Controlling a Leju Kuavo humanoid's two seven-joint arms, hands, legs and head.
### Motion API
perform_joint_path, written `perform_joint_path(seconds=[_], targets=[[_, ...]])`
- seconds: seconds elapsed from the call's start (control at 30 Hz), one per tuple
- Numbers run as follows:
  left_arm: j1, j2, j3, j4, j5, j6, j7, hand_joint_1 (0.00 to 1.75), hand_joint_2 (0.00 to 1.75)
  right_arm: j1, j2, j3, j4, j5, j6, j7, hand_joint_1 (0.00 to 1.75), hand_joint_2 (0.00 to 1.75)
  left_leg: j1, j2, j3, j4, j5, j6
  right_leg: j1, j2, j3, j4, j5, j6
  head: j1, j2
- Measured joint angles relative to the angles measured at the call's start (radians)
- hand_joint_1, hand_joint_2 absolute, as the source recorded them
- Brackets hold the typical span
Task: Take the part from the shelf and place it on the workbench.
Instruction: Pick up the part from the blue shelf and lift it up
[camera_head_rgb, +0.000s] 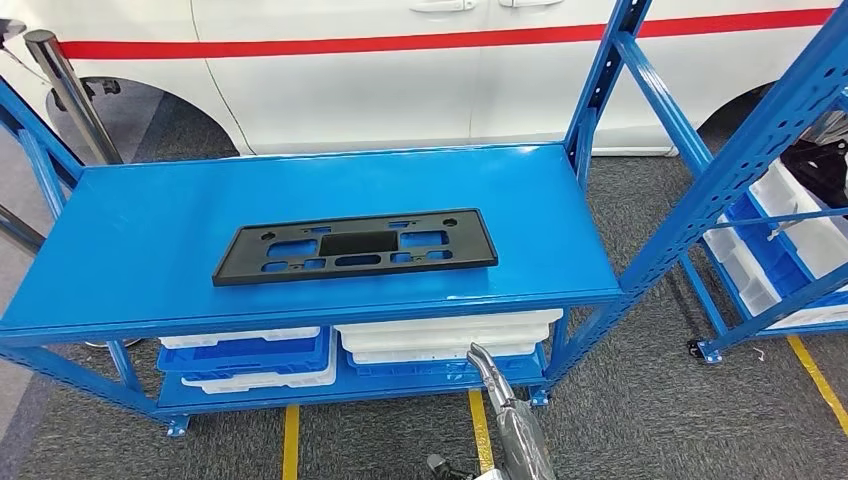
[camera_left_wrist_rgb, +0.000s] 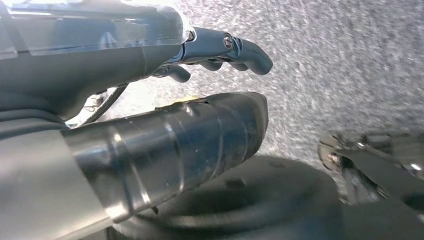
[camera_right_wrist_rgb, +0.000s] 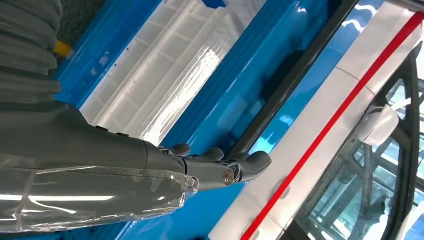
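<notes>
Part (camera_head_rgb: 355, 247) for your inspection: 1 flat black rectangular plate with several cut-out slots and small holes, lying flat on the top surface of the blue workbench (camera_head_rgb: 150, 230), near its middle and a little toward the front edge. Nothing touches it. In the right wrist view you see its dark edge (camera_right_wrist_rgb: 295, 75) running along the blue surface.

Right hand (camera_head_rgb: 487, 368): you find it low, in front of the workbench's front rail, raised on its silver arm and well apart from the part. In the right wrist view the right hand (camera_right_wrist_rgb: 220, 167) has its fingers (camera_right_wrist_rgb: 257, 162) stretched out, open, with nothing in them.

Left hand (camera_left_wrist_rgb: 215, 52): in the left wrist view it hangs over grey carpet (camera_left_wrist_rgb: 340, 65), fingers stretched out, open, holding nothing.

Count for your record: 1 part, 2 hands. Below the bench top, stacked white and blue trays (camera_head_rgb: 440, 335) sit on the lower shelf; their exact number you cannot tell. 1 further blue rack (camera_head_rgb: 770, 130) stands to the right. 1 white vehicle with a red stripe (camera_head_rgb: 400, 45) stands behind.
</notes>
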Motion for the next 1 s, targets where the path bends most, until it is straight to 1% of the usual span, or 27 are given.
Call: perform_joint_path(seconds=[0.03,0.07,0.13,0.17,0.2,0.23,0.27,0.3,0.33,0.37,0.4,0.43,0.5,0.53,0.57,0.6,0.63,0.67,0.7,0.73,0.77,0.8,0.83,0.87,0.9,0.97,1.0], targets=[[0.000,0.000,0.000,0.000,0.000,0.000,0.002,0.00,0.00,0.000,0.000,0.000,0.001,0.025,-0.013,0.014,0.00,1.75,0.002,0.001,0.003,-0.006,0.003,0.006,0.000,0.000,-0.007,0.018,-0.013,0.005,0.000,0.000],[0.000,0.000,0.000,0.000,-0.002,-0.001,0.004,0.00,0.00,0.000,0.000,0.000,0.004,0.061,-0.030,0.035,0.00,1.75,0.005,0.002,0.005,-0.011,0.006,0.011,-0.001,0.000,-0.024,0.057,-0.038,0.009,0.000,0.000],[0.000,0.000,0.000,0.000,-0.004,-0.004,0.007,0.00,0.00,0.001,0.000,0.001,0.011,0.148,-0.068,0.089,0.00,1.75,0.005,0.004,0.005,-0.012,0.006,0.016,-0.004,-0.001,-0.086,0.181,-0.099,0.016,0.001,0.000],[0.001,0.000,0.000,0.000,-0.006,-0.006,0.008,0.00,0.00,0.001,0.000,0.003,0.016,0.198,-0.086,0.120,0.00,1.75,0.004,0.004,0.006,-0.012,0.005,0.017,-0.006,-0.001,-0.116,0.239,-0.118,0.019,0.000,0.000],[0.001,0.000,0.000,0.000,-0.007,-0.008,0.010,0.00,0.00,0.002,0.000,0.005,0.021,0.246,-0.102,0.151,0.00,1.75,0.004,0.004,0.006,-0.012,0.004,0.017,-0.008,-0.001,-0.132,0.267,-0.118,0.021,0.000,0.000],[0.001,0.000,0.000,0.000,-0.008,-0.010,0.013,0.00,0.00,0.002,0.000,0.007,0.026,0.296,-0.115,0.182,0.00,1.75,0.004,0.003,0.008,-0.011,0.003,0.016,-0.010,-0.001,-0.131,0.258,-0.099,0.023,0.000,0.000],[0.001,0.000,0.000,0.000,-0.009,-0.011,0.016,0.00,0.00,0.003,0.000,0.008,0.031,0.350,-0.123,0.215,0.00,1.75,0.005,0.002,0.010,-0.010,0.001,0.015,-0.012,-0.001,-0.110,0.210,-0.064,0.023,0.000,0.000],[0.001,0.000,0.000,0.000,-0.011,-0.012,0.019,0.00,0.00,0.004,0.000,0.010,0.034,0.410,-0.128,0.250,0.00,1.75,0.005,0.002,0.012,-0.008,-0.002,0.012,-0.014,-0.002,-0.078,0.139,-0.026,0.022,0.001,0.000],[0.001,0.000,0.000,0.000,-0.014,-0.013,0.021,0.00,0.00,0.005,0.000,0.010,0.038,0.472,-0.130,0.285,0.00,1.75,0.003,0.001,0.013,-0.005,-0.005,0.008,-0.014,-0.002,-0.048,0.074,0.000,0.019,0.001,0.000],[0.001,0.000,0.000,0.000,-0.017,-0.014,0.023,0.00,0.00,0.007,0.000,0.010,0.041,0.532,-0.131,0.319,0.00,1.75,0.002,0.001,0.013,-0.002,-0.009,0.003,-0.012,-0.001,-0.027,0.027,0.015,0.016,0.000,0.000],[0.001,0.000,0.000,0.000,-0.020,-0.016,0.025,0.00,0.00,0.010,0.000,0.010,0.044,0.598,-0.132,0.357,0.00,1.75,0.000,0.000,0.012,0.000,-0.011,-0.002,-0.010,-0.001,-0.018,0.004,0.018,0.011,0.000,0.000],[0.001,0.000,0.000,0.000,-0.024,-0.020,0.027,0.00,0.00,0.013,0.000,0.010,0.047,0.672,-0.132,0.398,0.00,1.75,-0.001,0.000,0.012,0.000,-0.012,-0.008,-0.007,0.000,-0.018,0.002,0.016,0.007,0.000,0.000],[0.000,0.001,-0.001,0.000,-0.030,-0.028,0.032,0.00,0.00,0.017,0.001,0.008,0.056,0.838,-0.132,0.493,0.00,1.75,0.001,0.000,0.012,0.003,-0.017,-0.019,-0.009,0.002,-0.018,-0.003,0.019,-0.005,0.000,0.000],[0.000,0.001,-0.002,0.000,-0.034,-0.031,0.035,0.00,0.00,0.016,0.001,0.008,0.061,0.906,-0.132,0.537,0.00,1.75,0.003,0.000,0.006,0.018,-0.029,-0.024,-0.011,0.001,-0.017,-0.006,0.021,-0.011,0.000,0.000],[0.000,0.001,-0.002,0.000,-0.036,-0.033,0.036,0.00,0.00,0.014,0.001,0.008,0.066,0.951,-0.132,0.569,0.00,1.75,0.004,0.000,-0.008,0.051,-0.051,-0.028,-0.012,0.001,-0.015,-0.009,0.022,-0.017,0.000,0.000],[0.000,0.002,-0.002,0.000,-0.038,-0.034,0.037,0.00,0.00,0.011,0.001,0.008,0.072,0.978,-0.132,0.591,0.00,1.75,0.005,0.000,-0.032,0.105,-0.082,-0.032,-0.012,-0.001,-0.014,-0.010,0.022,-0.021,0.000,0.000],[0.000,0.002,-0.002,0.000,-0.039,-0.035,0.037,0.00,0.00,0.009,0.000,0.008,0.078,0.995,-0.132,0.605,0.00,1.75,0.006,0.000,-0.064,0.172,-0.115,-0.034,-0.011,-0.002,-0.014,-0.010,0.021,-0.024,0.000,0.000],[0.000,0.003,-0.002,0.000,-0.040,-0.037,0.038,0.00,0.00,0.007,0.000,0.008,0.084,1.008,-0.132,0.614,0.00,1.75,0.006,0.000,-0.095,0.234,-0.139,-0.036,-0.010,-0.003,-0.014,-0.009,0.020,-0.026,0.000,0.000],[0.000,0.004,-0.002,0.000,-0.041,-0.039,0.039,0.00,0.00,0.006,0.000,0.008,0.090,1.022,-0.131,0.622,0.00,1.75,0.006,0.000,-0.115,0.275,-0.147,-0.037,-0.009,-0.004,-0.014,-0.008,0.019,-0.027,0.000,0.000],[0.001,0.006,-0.002,0.000,-0.042,-0.041,0.039,0.00,0.00,0.005,0.000,0.007,0.095,1.036,-0.130,0.629,0.00,1.75,0.006,0.000,-0.120,0.281,-0.136,-0.037,-0.008,-0.004,-0.013,-0.007,0.018,-0.028,0.000,0.000],[0.002,0.007,-0.002,0.000,-0.044,-0.043,0.040,0.00,0.00,0.002,0.000,0.006,0.100,1.045,-0.127,0.635,0.00,1.75,0.006,0.001,-0.104,0.245,-0.107,-0.035,-0.008,-0.003,-0.011,-0.006,0.017,-0.028,0.000,0.000],[0.002,0.008,-0.002,0.000,-0.046,-0.045,0.041,0.00,0.00,-0.003,0.000,0.004,0.104,1.051,-0.122,0.642,0.00,1.75,0.006,0.001,-0.074,0.181,-0.067,-0.032,-0.008,-0.002,-0.009,-0.005,0.015,-0.026,0.000,0.000],[0.002,0.009,-0.002,0.000,-0.048,-0.046,0.041,0.00,0.00,-0.009,-0.002,0.001,0.108,1.054,-0.114,0.650,0.00,1.75,0.005,0.001,-0.042,0.112,-0.037,-0.027,-0.006,-0.001,-0.007,-0.003,0.013,-0.024,0.000,0.000],[0.002,0.010,-0.003,0.000,-0.050,-0.046,0.041,0.00,0.00,-0.018,-0.006,-0.002,0.111,1.055,-0.104,0.661,0.00,1.75,0.004,0.000,-0.016,0.055,-0.017,-0.023,-0.004,0.000,-0.007,-0.002,0.011,-0.020,0.000,0.000],[0.001,0.010,-0.003,0.000,-0.051,-0.047,0.041,0.00,0.00,-0.027,-0.012,-0.004,0.114,1.055,-0.093,0.674,0.00,1.75,0.002,0.000,-0.002,0.022,-0.010,-0.019,-0.003,0.000,-0.008,-0.001,0.011,-0.015,0.000,0.000],[-0.001,0.011,-0.003,0.000,-0.055,-0.048,0.041,0.00,0.00,-0.049,-0.032,-0.004,0.117,1.056,-0.072,0.708,0.00,1.75,-0.001,-0.001,0.000,0.009,-0.010,-0.011,-0.002,0.000,-0.009,-0.003,0.013,-0.003,0.000,0.000],[0.000,0.011,-0.003,0.000,-0.057,-0.049,0.041,0.00,0.00,-0.062,-0.045,-0.002,0.118,1.056,-0.061,0.731,0.00,1.75,0.001,0.000,0.001,0.004,-0.006,-0.005,-0.004,0.000,-0.009,-0.002,0.012,0.003,0.000,0.000]])
